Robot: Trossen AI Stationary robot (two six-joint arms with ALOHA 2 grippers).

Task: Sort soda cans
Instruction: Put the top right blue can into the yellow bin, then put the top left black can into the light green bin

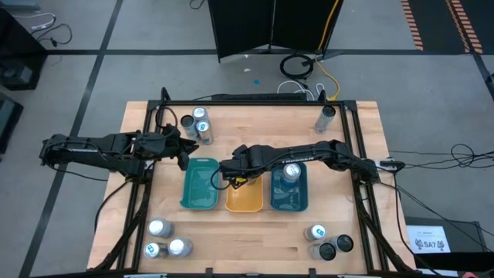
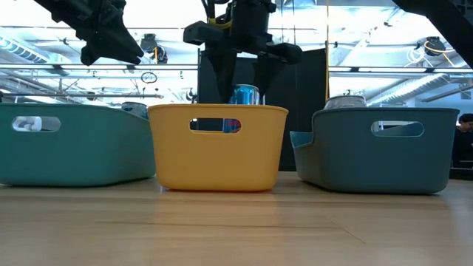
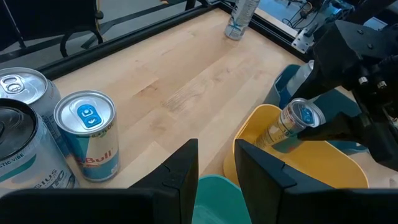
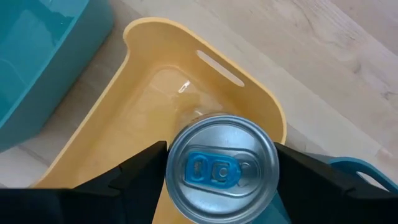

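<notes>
Wooden bench [image 1: 255, 232] holds three tubs, and the right hand [image 4: 221, 163] grips a blue-top can [image 4: 221, 166] over the yellow tub [image 4: 124, 124], so it should go low before letting go, while the left hand [image 3: 217, 163] waits open nearby.

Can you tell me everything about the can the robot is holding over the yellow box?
The can is shiny silver metal with a blue pull tab on top and blue print on its side. The right hand grips it with a dark finger on each side. It hangs tilted above the yellow tray, which looks empty, and is not yet resting on its bottom.
</notes>
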